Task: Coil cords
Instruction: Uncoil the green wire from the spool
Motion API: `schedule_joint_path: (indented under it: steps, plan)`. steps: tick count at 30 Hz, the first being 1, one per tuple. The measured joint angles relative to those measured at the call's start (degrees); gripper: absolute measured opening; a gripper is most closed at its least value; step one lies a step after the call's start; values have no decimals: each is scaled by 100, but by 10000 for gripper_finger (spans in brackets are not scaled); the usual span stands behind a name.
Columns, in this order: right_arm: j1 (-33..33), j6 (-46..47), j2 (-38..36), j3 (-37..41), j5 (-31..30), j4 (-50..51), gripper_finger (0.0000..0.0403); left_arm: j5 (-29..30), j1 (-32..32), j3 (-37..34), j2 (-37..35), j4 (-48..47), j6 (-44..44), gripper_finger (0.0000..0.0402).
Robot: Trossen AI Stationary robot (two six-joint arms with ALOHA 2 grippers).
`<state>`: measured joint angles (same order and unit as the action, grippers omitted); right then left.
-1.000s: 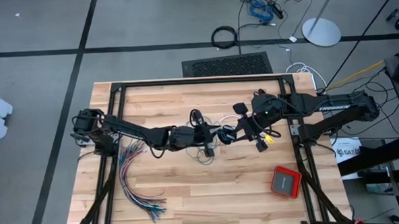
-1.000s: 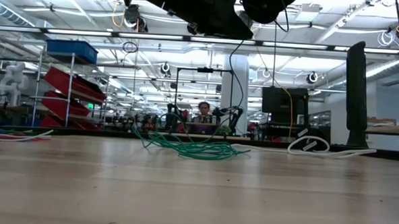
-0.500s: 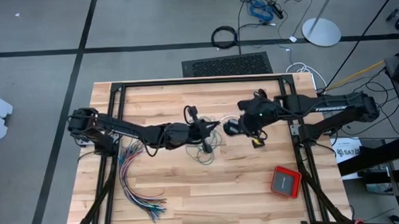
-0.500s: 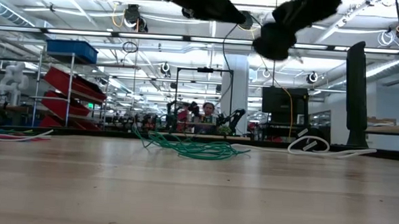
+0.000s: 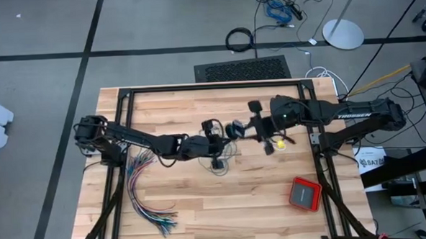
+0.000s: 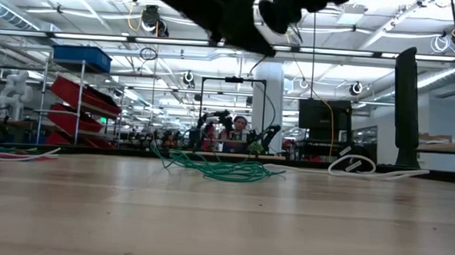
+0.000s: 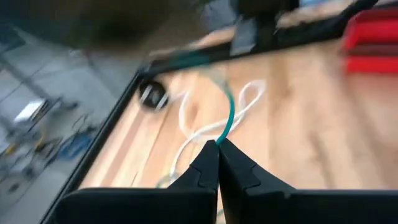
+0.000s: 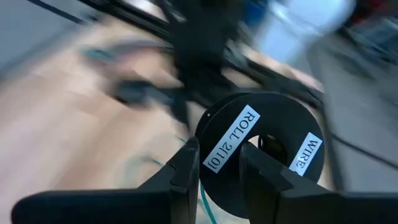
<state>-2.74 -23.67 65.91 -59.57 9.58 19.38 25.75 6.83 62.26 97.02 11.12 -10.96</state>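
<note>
A teal-green cord (image 7: 231,115) runs from a loose pile on the table (image 6: 222,171) up to the two grippers at mid-table. My left gripper (image 7: 217,144) (image 5: 224,137) reaches in from the left and is shut on this cord. Just to its right, my right gripper (image 8: 217,158) (image 5: 242,130) is shut on a black spool (image 8: 267,134) (image 5: 234,129) labelled "ROLL" and "WIRE", held above the table. A strand of teal cord (image 8: 205,208) shows below the spool. A white cord (image 7: 189,134) lies in loops on the wood under the grippers. My left gripper pinches the teal cord (image 7: 221,138) between its two fingertips, a single strand. The fingers come from the table's left, slanting a little downward. Beyond the tips the cord rises clear of the table in a gentle curve. My right gripper holds the spool by its labelled flange (image 8: 231,146), one finger (image 8: 185,171) at the rim and the other (image 8: 261,168) near the centre hole. I cannot tell whether that finger enters the hole. The spool is lifted clear of the table.
A fan of many-coloured wires (image 5: 148,194) lies at the near left. A red box (image 5: 305,193) sits at the near right. Black frame rails (image 5: 211,87) border the wooden table. More cables lie on the floor beyond the far edge.
My right gripper has swung the spool down and toward the table's right, then back up and left, closer to my left gripper, turning it on the way. The teal pile on the table has kept its place.
</note>
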Motion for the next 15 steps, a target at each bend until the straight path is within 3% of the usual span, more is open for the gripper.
schedule_joint_path:
  steps: [3, 7, 11, 15]
  plan:
    - [0, 34, -2, 0, 1157, -14, 78, 241, -189, 0, 11, -327, 61, 2]
    - [42, 262, -2, 0, 2035, 184, 78, 460, -475, 0, 11, -603, 152, 2]
    - [54, 423, -2, 0, 2128, 929, 78, 628, -749, 2, 13, -713, 153, 2]
    - [59, 542, -2, 0, 1695, 1597, 78, 648, -973, 2, 13, -866, 149, 2]
